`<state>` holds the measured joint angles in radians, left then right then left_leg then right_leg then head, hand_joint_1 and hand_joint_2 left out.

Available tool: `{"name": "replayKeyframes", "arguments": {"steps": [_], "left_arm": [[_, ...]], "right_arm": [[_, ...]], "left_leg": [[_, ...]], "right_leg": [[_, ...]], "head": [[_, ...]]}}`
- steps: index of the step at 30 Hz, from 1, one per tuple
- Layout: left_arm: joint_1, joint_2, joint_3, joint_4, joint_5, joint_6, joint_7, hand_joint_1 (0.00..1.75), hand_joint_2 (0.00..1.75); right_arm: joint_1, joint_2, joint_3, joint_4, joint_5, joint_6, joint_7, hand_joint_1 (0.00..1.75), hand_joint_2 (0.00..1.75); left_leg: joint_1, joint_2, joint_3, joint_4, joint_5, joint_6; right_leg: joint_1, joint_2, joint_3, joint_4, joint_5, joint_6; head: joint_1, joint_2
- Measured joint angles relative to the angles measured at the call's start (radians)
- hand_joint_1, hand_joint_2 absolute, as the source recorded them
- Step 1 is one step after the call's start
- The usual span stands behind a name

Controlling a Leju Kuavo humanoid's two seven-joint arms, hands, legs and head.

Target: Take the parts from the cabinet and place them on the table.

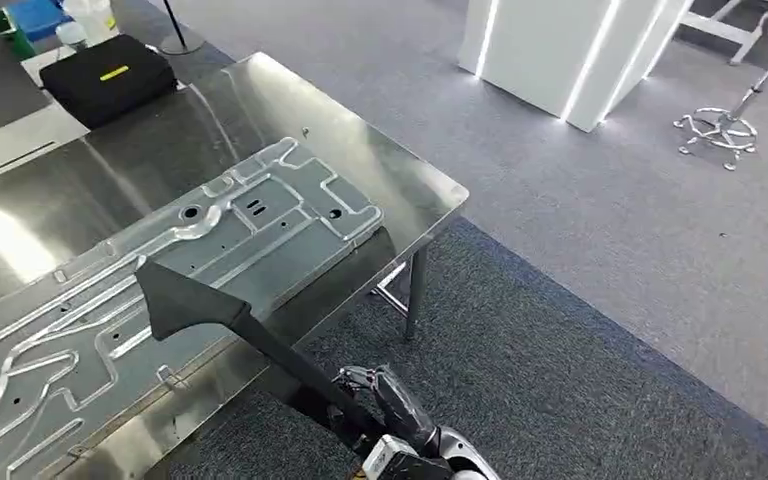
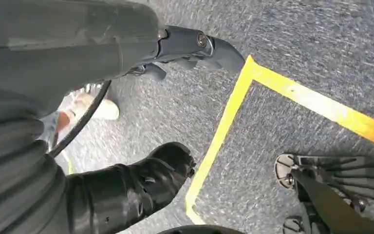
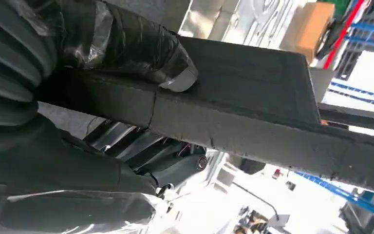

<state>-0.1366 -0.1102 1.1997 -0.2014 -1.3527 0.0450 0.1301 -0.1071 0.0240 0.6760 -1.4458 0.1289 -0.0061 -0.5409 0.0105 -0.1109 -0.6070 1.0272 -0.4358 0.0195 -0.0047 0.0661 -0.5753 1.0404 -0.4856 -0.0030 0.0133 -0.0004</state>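
Over the bench's (image 1: 390,170) near edge, the right hand (image 1: 390,405) has its fingers clamped on the narrow stem of a long black trim part (image 1: 200,300), whose wide end hangs over the stamped metal panel (image 1: 260,215) lying on the bench. Beyond the bench's far edge sits a black case (image 1: 108,75). The left hand (image 2: 126,180) hangs over grey carpet beside yellow floor tape (image 2: 224,122), fingers apart, holding nothing
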Motion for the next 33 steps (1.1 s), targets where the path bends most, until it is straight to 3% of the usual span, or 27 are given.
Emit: {"name": "replayKeyframes", "arguments": {"steps": [2,3,4,5,7,8,9,10,12,13,14,17,18,19,20,21,23,24,25,27,28,29,31,33], "left_arm": [[0.005,0.0,0.0,0.0,0.0,0.0,0.0,0.0,1.75],[0.006,0.0,0.0,0.0,0.0,0.0,0.0,0.0,1.75],[0.007,0.0,0.0,0.0,0.0,0.0,0.0,0.0,1.75],[0.006,0.0,0.0,0.0,-0.001,0.0,0.0,0.0,1.75],[0.002,0.0,0.0,0.0,-0.001,0.0,-0.002,0.0,1.75],[0.002,-0.002,0.0,0.0,-0.001,0.0,-0.002,0.0,1.75],[0.003,-0.002,0.0,0.0,-0.001,0.0,-0.002,0.0,1.75],[0.004,-0.002,0.0,0.0,-0.001,0.0,-0.003,0.0,1.75],[0.006,-0.002,0.0,0.0,-0.001,0.0,-0.003,0.0,1.75],[0.004,-0.002,0.0,0.0,-0.001,0.001,-0.003,0.0,1.75],[0.002,-0.002,0.0,0.0,-0.001,0.0,-0.005,0.0,1.75],[0.004,-0.002,0.0,0.0,-0.002,0.0,-0.006,0.0,1.75],[0.004,-0.002,0.0,0.0,-0.002,0.0,-0.006,0.0,1.75],[0.006,-0.002,0.0,0.0,-0.001,0.0,-0.006,0.0,1.75],[0.005,-0.002,0.0,0.0,-0.001,0.0,-0.005,0.0,1.75],[0.002,-0.002,0.0,0.0,-0.002,0.0,-0.006,0.0,1.75],[-0.001,-0.002,0.0,0.0,-0.002,0.0,-0.006,0.0,1.75],[-0.001,-0.002,0.0,0.0,-0.002,0.0,-0.006,0.0,1.75],[0.0,-0.002,0.0,0.0,-0.002,0.0,-0.006,0.0,1.75],[0.0,-0.002,0.0,0.0,-0.003,0.0,-0.006,0.0,1.75],[0.0,-0.003,0.0,0.0,-0.003,0.0,-0.006,0.0,1.75],[-0.001,-0.005,0.0,0.0,-0.003,0.0,-0.006,0.0,1.75],[-0.003,-0.005,0.0,0.0,-0.004,-0.002,-0.006,0.0,1.75],[0.0,-0.005,0.0,0.0,-0.005,-0.003,-0.006,0.0,1.75]], "right_arm": [[-0.001,0.0,0.0,-0.001,0.0,0.0,0.0,1.68,1.75],[-0.001,0.0,0.0,-0.003,0.0,0.0,0.0,1.68,1.75],[-0.002,0.0,0.0,-0.006,0.0,0.0,0.0,1.68,1.75],[-0.002,0.0,0.0,-0.008,0.0,0.0,0.0,1.68,1.75],[-0.001,0.0,0.0,-0.008,0.0,0.001,0.0,1.68,1.75],[0.0,0.0,0.0,-0.008,0.0,0.002,0.0,1.68,1.75],[0.0,0.0,0.0,-0.008,0.0,0.003,0.0,1.68,1.75],[0.0,0.0,0.0,-0.008,0.0,0.005,0.0,1.68,1.75],[-0.001,0.0,0.0,-0.008,-0.001,0.006,0.0,1.68,1.75],[-0.002,0.0,0.0,-0.008,-0.001,0.009,0.0,1.68,1.75],[-0.003,0.0,0.0,-0.008,-0.001,0.011,0.001,1.68,1.75],[-0.006,0.0,0.0,-0.008,-0.001,0.014,0.0,1.68,1.75],[-0.008,0.0,0.0,-0.009,-0.001,0.013,0.0,1.68,1.75],[-0.011,0.0,0.0,-0.009,-0.001,0.013,0.0,1.68,1.75],[-0.011,0.0,0.0,-0.011,-0.001,0.013,-0.001,1.68,1.75],[-0.011,0.0,0.0,-0.012,-0.001,0.013,-0.001,1.68,1.75],[-0.009,-0.001,0.0,-0.011,-0.002,0.014,-0.001,1.68,1.75],[-0.009,-0.001,0.0,-0.011,-0.002,0.015,0.0,1.68,1.75],[-0.009,-0.001,0.0,-0.011,-0.002,0.014,0.0,1.68,1.75],[-0.014,-0.001,0.0,-0.011,-0.003,0.016,0.0,1.68,1.75],[-0.018,-0.001,0.0,-0.011,-0.003,0.016,0.0,1.68,1.75],[-0.023,0.0,0.0,-0.011,-0.005,0.017,0.0,1.68,1.75],[-0.029,0.0,0.0,-0.014,-0.014,0.018,-0.001,1.68,1.75],[-0.039,0.005,0.0,-0.017,-0.026,0.024,-0.001,1.68,1.75]], "left_leg": [[0.003,-0.018,-0.001,-0.008,0.004,-0.013],[0.001,-0.015,-0.005,-0.002,0.001,-0.017],[-0.003,0.04,-0.012,0.02,-0.016,-0.019],[-0.003,0.073,-0.035,0.071,-0.052,-0.023],[0.002,0.095,-0.108,0.221,-0.122,-0.032],[0.005,0.098,-0.136,0.277,-0.141,-0.036],[0.008,0.101,-0.144,0.293,-0.135,-0.038],[0.009,0.105,-0.124,0.255,-0.104,-0.041],[0.01,0.128,-0.033,0.086,-0.023,-0.041],[0.009,0.168,0.005,0.01,-0.011,-0.037],[0.001,0.176,0.008,0.004,-0.015,-0.025],[-0.005,0.146,0.002,0.005,-0.012,-0.007],[0.001,0.135,0.005,-0.004,-0.007,0.001],[0.005,0.126,0.009,-0.008,-0.003,0.006],[0.005,0.119,0.008,-0.009,-0.001,0.013],[0.005,0.111,0.007,-0.009,0.0,0.017],[0.002,0.089,0.006,-0.008,0.0,0.02],[0.001,0.076,0.006,-0.008,0.0,0.02],[0.0,0.062,0.007,-0.007,0.0,0.019],[0.0,0.036,0.008,-0.005,0.001,0.019],[0.001,0.026,0.008,-0.003,0.001,0.017],[-0.001,0.019,0.003,0.0,0.002,0.012],[0.004,-0.002,-0.007,-0.001,0.007,-0.002],[0.004,-0.024,-0.012,-0.007,0.012,-0.018]], "right_leg": [[0.004,-0.014,0.003,-0.001,0.001,-0.006],[-0.01,-0.028,0.011,-0.019,0.01,-0.016],[-0.007,-0.039,0.017,-0.026,0.012,-0.02],[-0.006,-0.053,0.019,-0.026,0.012,-0.028],[-0.001,-0.082,0.018,-0.025,0.009,-0.031],[0.001,-0.096,0.017,-0.025,0.008,-0.032],[0.001,-0.109,0.017,-0.024,0.006,-0.031],[0.001,-0.121,0.017,-0.022,0.004,-0.03],[-0.001,-0.141,0.02,-0.016,-0.003,-0.023],[0.0,-0.149,0.022,-0.011,-0.007,-0.017],[0.009,-0.156,0.021,-0.008,-0.012,-0.01],[0.008,-0.176,0.026,-0.013,-0.011,0.002],[0.007,-0.184,0.029,-0.011,-0.016,0.009],[-0.001,-0.149,0.027,0.004,-0.029,0.017],[-0.002,-0.105,0.006,0.047,-0.062,0.018],[-0.002,-0.083,-0.028,0.121,-0.103,0.02],[-0.002,-0.068,-0.1,0.264,-0.158,0.021],[-0.002,-0.068,-0.119,0.294,-0.153,0.021],[-0.002,-0.068,-0.114,0.271,-0.123,0.019],[-0.002,-0.055,-0.05,0.125,-0.03,0.01],[-0.002,-0.022,-0.012,0.043,0.01,0.005],[-0.006,0.034,0.002,0.005,0.0,0.001],[0.0,0.014,0.0,-0.004,0.003,0.005],[-0.001,-0.006,0.007,-0.011,0.008,-0.007]], "head": [[0.0,0.0],[0.0,0.0],[-0.001,0.0],[-0.003,0.0],[-0.002,0.0],[-0.003,0.0],[-0.002,0.0],[-0.003,0.0],[-0.003,0.0],[-0.002,0.0],[-0.003,0.0],[-0.002,0.0],[-0.002,0.0],[-0.002,0.0],[-0.001,0.0],[0.0,0.0],[0.0,0.0],[-0.001,0.0],[0.0,0.0],[0.0,0.0],[0.0,0.0],[-0.001,0.0],[-0.001,0.0],[-0.001,0.0]]}}
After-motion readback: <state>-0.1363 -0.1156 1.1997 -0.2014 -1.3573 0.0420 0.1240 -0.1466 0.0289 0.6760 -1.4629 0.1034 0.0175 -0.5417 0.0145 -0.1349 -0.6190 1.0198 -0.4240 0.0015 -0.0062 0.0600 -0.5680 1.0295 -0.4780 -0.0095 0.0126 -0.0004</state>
